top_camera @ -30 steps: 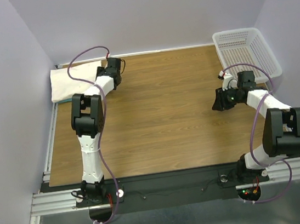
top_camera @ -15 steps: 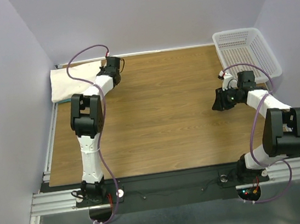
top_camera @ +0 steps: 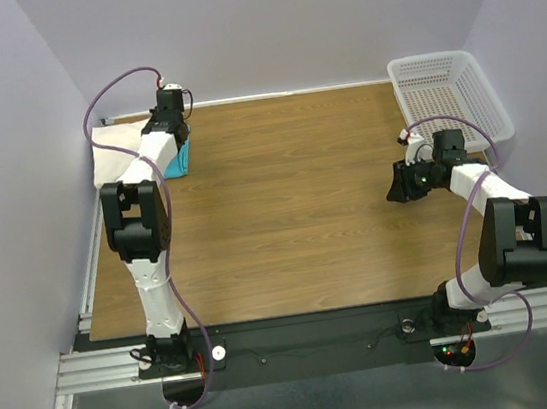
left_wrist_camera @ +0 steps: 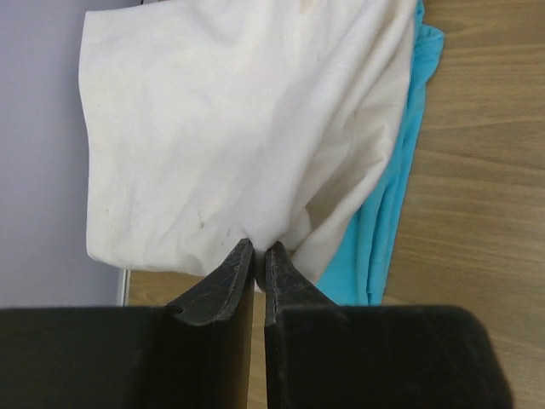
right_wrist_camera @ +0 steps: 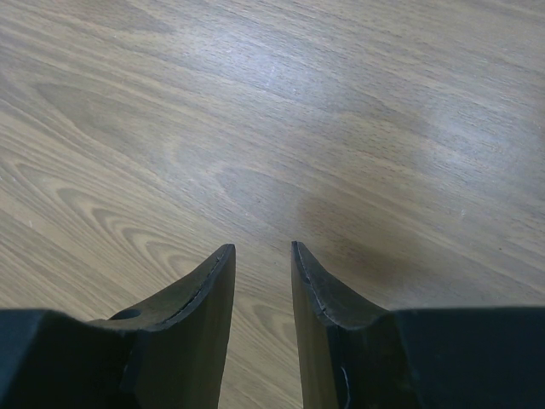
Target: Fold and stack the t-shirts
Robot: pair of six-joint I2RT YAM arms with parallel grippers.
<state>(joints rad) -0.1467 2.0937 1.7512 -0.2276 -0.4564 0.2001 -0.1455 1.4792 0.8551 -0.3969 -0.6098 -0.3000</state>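
The cream-white t-shirt point(top_camera: 110, 150) lies bunched in the far left corner of the table. My left gripper point(top_camera: 169, 112) is over it, shut on a pinch of its near edge point(left_wrist_camera: 260, 243). The cloth spreads away from the fingers point(left_wrist_camera: 223, 285) towards the wall. The turquoise t-shirt point(top_camera: 180, 160) shows beside and under the white one point(left_wrist_camera: 204, 128), as a blue strip point(left_wrist_camera: 387, 230) along its right side. My right gripper point(top_camera: 402, 185) hangs at the right, open over bare wood point(right_wrist_camera: 261, 249), holding nothing.
A white mesh basket point(top_camera: 445, 91) stands in the far right corner, just behind the right arm. Walls close the table at the left point(left_wrist_camera: 43, 153), back and right. Bare wooden tabletop point(top_camera: 293, 202) lies between the two arms.
The left gripper has shut on the white shirt's edge and swung left towards the back corner. The turquoise shirt now shows beside it. The right arm has not moved.
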